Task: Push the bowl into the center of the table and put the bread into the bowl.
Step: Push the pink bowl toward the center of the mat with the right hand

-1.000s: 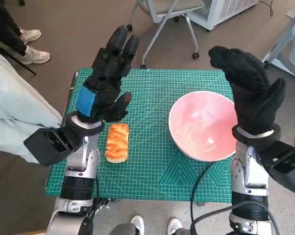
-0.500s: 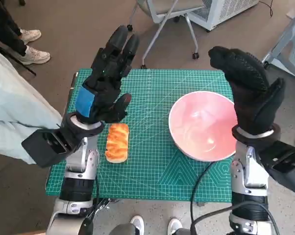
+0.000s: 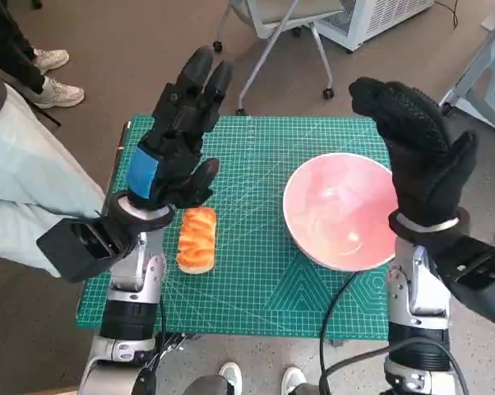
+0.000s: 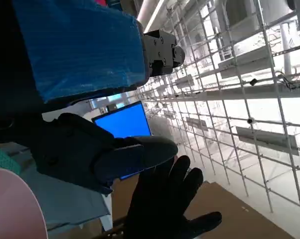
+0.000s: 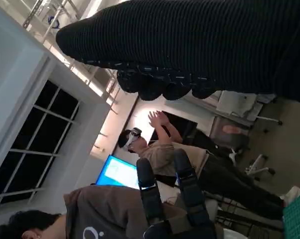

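Glossy pink round bowl (image 3: pixel 340 211) near the bench's (image 3: pixel 264 288) right edge; golden-brown bread loaf (image 3: pixel 196 239) near its left edge. Raised above, empty with fingers spread: blue-taped black left hand (image 3: pixel 175 140), black-gloved right hand (image 3: pixel 414 152).

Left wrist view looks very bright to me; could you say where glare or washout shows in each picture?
Left wrist view: white blowout behind the left hand. Head view: evenly lit, soft sheen inside the bowl. Right wrist view: bright ceiling patch, right hand a dark mass.

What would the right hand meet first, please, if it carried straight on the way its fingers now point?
Probably nothing on the table: the gloved right hand is raised with its fingers pointing up and away past the far edge of the green cutting mat. The pink round bowl lies beside it, though depth is unclear.
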You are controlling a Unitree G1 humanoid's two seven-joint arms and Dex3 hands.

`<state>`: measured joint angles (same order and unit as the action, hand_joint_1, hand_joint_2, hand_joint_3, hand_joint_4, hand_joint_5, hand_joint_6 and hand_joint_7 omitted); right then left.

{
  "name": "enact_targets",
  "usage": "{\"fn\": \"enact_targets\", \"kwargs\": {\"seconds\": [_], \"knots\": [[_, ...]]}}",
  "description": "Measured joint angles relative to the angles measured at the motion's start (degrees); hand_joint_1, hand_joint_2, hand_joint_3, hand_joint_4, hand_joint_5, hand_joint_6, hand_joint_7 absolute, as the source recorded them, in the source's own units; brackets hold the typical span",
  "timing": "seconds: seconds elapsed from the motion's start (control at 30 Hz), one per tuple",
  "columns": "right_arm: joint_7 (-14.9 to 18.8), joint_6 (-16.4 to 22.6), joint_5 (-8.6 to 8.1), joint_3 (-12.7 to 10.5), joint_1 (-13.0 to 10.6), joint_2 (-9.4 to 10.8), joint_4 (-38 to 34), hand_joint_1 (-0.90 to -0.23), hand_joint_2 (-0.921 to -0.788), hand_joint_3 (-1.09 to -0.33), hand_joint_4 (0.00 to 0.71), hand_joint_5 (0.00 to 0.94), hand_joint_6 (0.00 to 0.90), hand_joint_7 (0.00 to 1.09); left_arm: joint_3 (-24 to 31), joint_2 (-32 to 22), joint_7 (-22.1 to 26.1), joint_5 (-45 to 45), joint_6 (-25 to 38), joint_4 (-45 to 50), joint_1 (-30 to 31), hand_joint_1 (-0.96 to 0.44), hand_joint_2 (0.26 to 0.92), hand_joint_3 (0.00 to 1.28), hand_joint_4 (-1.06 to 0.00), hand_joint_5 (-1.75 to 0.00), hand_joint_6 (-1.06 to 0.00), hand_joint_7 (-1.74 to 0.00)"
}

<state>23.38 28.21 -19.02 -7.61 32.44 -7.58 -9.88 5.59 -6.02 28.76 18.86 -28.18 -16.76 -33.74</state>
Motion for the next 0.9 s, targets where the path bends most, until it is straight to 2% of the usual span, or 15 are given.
{"fn": "enact_targets", "kwargs": {"seconds": [0.2, 0.3, 0.5, 0.6, 0.67, 0.8, 0.87, 0.9], "knots": [[0.06, 0.03, -0.12, -0.16, 0.0, -0.07, -0.15, -0.626, -0.921, -0.694, 0.183, 0.001, 0.096, 0.44, 0.0, 0.0, -0.09, -0.01, 0.0, 0.0, 0.17, -0.63, 0.921, 0.6, -0.04, -0.01, 0.0, -0.18], [0.6, 0.36, -0.7, -0.64, 0.01, -0.42, -0.89, -0.628, -0.921, -0.683, 0.188, 0.004, 0.104, 0.44, 0.0, 0.0, -0.16, -0.05, 0.0, 0.0, 0.3, -0.63, 0.921, 0.6, -0.04, -0.01, 0.0, -0.18], [2.08, 3.59, -1.36, -3.83, 0.0, -2.51, -5.67, -0.636, -0.921, -0.669, 0.2, 0.002, 0.161, 0.35, 0.03, -0.02, -0.43, -0.07, 0.0, 0.17, 0.5, -0.62, 0.921, 0.6, -0.04, -0.01, 0.0, -0.2], [1.18, 7.4, 0.29, -6.05, -0.08, -3.91, -9.86, -0.64, -0.921, -0.685, 0.191, 0.001, 0.164, 0.33, 0.05, 0.01, -0.64, -0.06, 0.06, 0.44, 0.83, -0.62, 0.921, 0.58, -0.05, -0.01, 0.0, -0.21], [-0.84, 10.34, 2.71, -7.3, -0.16, -4.92, -13.01, -0.64, -0.921, -0.7, 0.183, 0.0, 0.161, 0.32, 0.06, 0.05, -0.96, -0.05, 0.22, 0.62, 1.06, -0.62, 0.921, 0.58, -0.05, -0.01, 0.0, -0.22], [-6.62, 15.74, 8.61, -9.59, -0.21, -7.32, -20.86, -0.64, -0.921, -0.737, 0.164, 0.0, 0.145, 0.3, 0.06, 0.26, -1.35, -0.05, 0.53, 0.85, 1.2, -0.62, 0.921, 0.57, -0.05, -0.01, 0.0, -0.23], [-8.71, 17.23, 10.24, -10.37, -0.13, -8.23, -24.48, -0.64, -0.921, -0.749, 0.156, 0.0, 0.14, 0.29, 0.06, 0.37, -1.44, -0.05, 0.52, 0.91, 1.21, -0.62, 0.921, 0.57, -0.05, -0.01, 0.0, -0.23], [-9.49, 17.78, 10.46, -10.66, -0.05, -8.57, -26.36, -0.641, -0.921, -0.756, 0.153, 0.0, 0.138, 0.29, 0.06, 0.4, -1.46, -0.05, 0.52, 0.93, 1.22, -0.62, 0.921, 0.57, -0.05, -0.01, 0.0, -0.23]]}}
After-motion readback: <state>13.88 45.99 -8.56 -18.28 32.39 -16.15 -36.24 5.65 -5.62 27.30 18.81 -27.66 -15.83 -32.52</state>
